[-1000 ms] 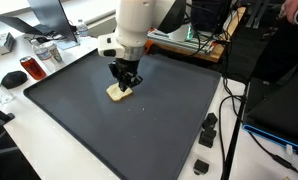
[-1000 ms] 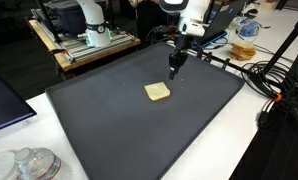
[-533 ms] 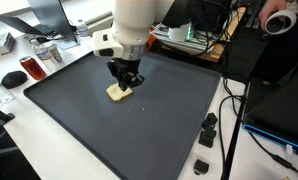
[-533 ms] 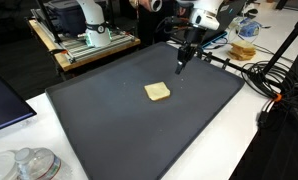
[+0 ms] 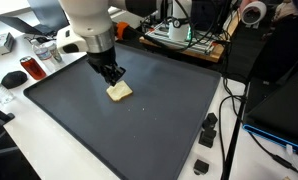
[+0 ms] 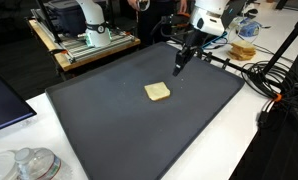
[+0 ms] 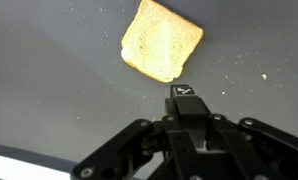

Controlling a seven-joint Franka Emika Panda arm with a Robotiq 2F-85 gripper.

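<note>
A slice of toasted bread (image 5: 119, 92) (image 6: 157, 92) lies flat on the large dark mat (image 5: 149, 135) (image 6: 109, 130). My gripper (image 5: 111, 73) (image 6: 178, 67) hangs above the mat beside the bread, apart from it, jaws closed on a small black object. In the wrist view the bread (image 7: 162, 40) lies just beyond the fingertips of the gripper (image 7: 185, 92), with a strip of bare mat between them. A few crumbs dot the mat (image 7: 49, 90) around the slice.
A red can (image 5: 31, 68) and a black mouse (image 5: 13, 78) sit on the white table beyond one mat edge. Black clamps (image 5: 207, 130) and cables (image 6: 271, 85) lie along another side. A plastic bottle (image 6: 29, 165) stands near a corner.
The arm has swung sideways and the gripper has drawn back and up from the bread. The bread has not moved. The jaws stay closed on the small black object.
</note>
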